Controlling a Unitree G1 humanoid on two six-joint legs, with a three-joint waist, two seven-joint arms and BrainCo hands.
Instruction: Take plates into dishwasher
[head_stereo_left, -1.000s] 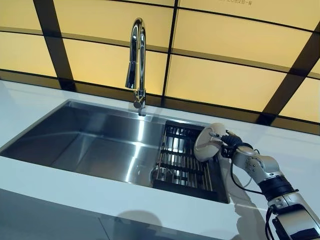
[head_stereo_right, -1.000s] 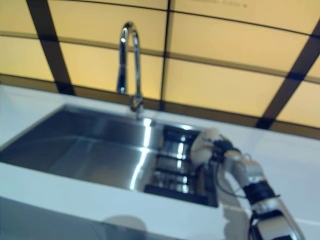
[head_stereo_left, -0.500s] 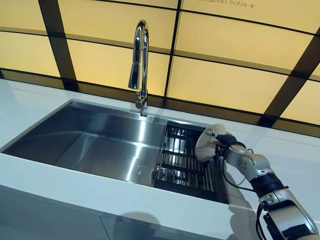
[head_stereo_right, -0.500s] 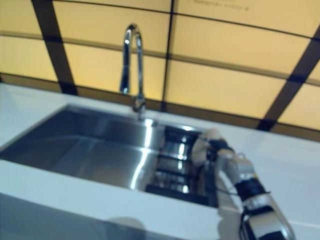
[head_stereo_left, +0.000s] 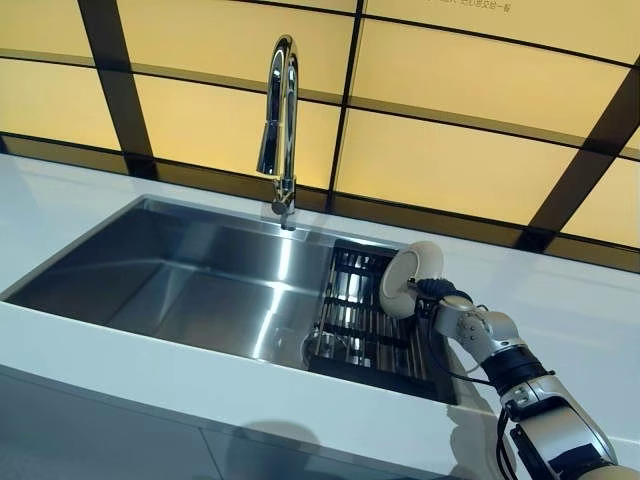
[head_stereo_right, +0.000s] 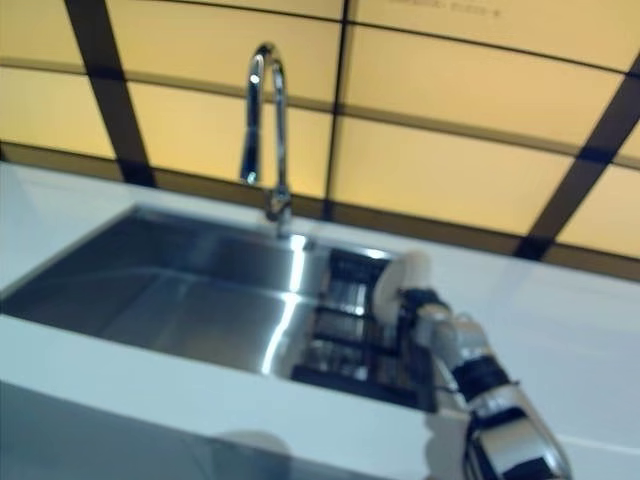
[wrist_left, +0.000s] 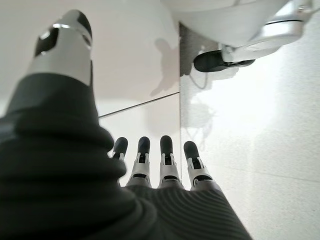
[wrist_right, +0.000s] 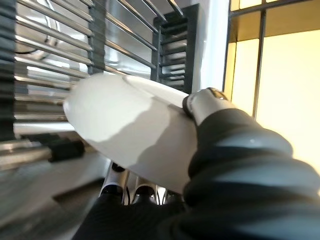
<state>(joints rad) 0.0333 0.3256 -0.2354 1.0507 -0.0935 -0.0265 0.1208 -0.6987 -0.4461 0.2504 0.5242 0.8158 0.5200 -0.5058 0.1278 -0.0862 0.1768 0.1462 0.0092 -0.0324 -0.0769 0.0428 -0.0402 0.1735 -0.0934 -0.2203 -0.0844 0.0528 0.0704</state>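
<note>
You have a bright scene. The glowing yellow wall panels (head_stereo_left: 450, 160) behind the white counter (head_stereo_left: 590, 300) throw warm light from the back, and dark bands divide them. The tall curved chrome tap (head_stereo_left: 280, 100) carries long bright streaks. The brushed stainless steel sink (head_stereo_left: 170, 290) shows a white vertical glare stripe on its right part, just beside the black slatted rack (head_stereo_left: 365, 320). In the right wrist view the white round plate (wrist_right: 125, 130) is brightly lit along its upper side, with a grey shadow across its middle, and the rack's bars gleam. In the left wrist view the pale floor (wrist_left: 260, 125) glares nearly white.
</note>
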